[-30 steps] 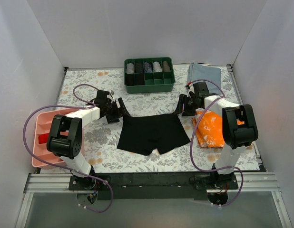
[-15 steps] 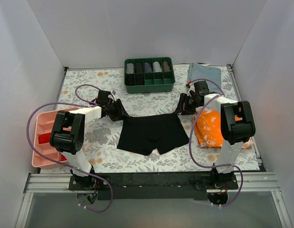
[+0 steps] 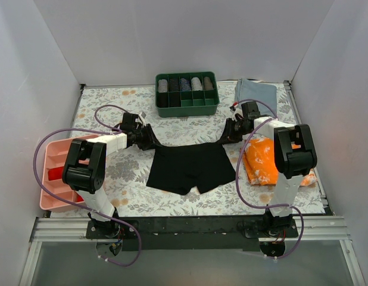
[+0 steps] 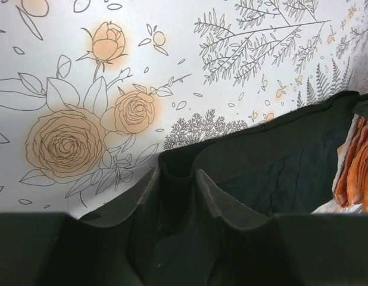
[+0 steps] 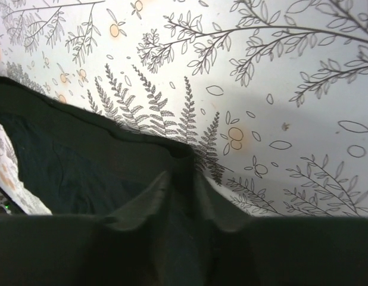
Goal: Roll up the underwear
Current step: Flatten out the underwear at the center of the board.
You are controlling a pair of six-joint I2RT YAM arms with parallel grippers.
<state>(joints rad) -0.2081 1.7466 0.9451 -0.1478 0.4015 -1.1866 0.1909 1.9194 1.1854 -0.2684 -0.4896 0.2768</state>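
Underwear (image 3: 190,168) waistband corners pinched by left hand (image 3: 150,142) and right hand (image 3: 224,137), seemingly taut

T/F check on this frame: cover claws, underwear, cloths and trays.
1. The left claw and the right claw pinch the underwear at its waistband corners. True.
2. The underwear is rolled up. False: it lies flat, unrolled.
3. The orange cloth lies to the underwear's right. True.
4. The green tray is nearer the robot than the underwear. False: it lies beyond it.
5. The pink tray is on the right. False: it is on the left.
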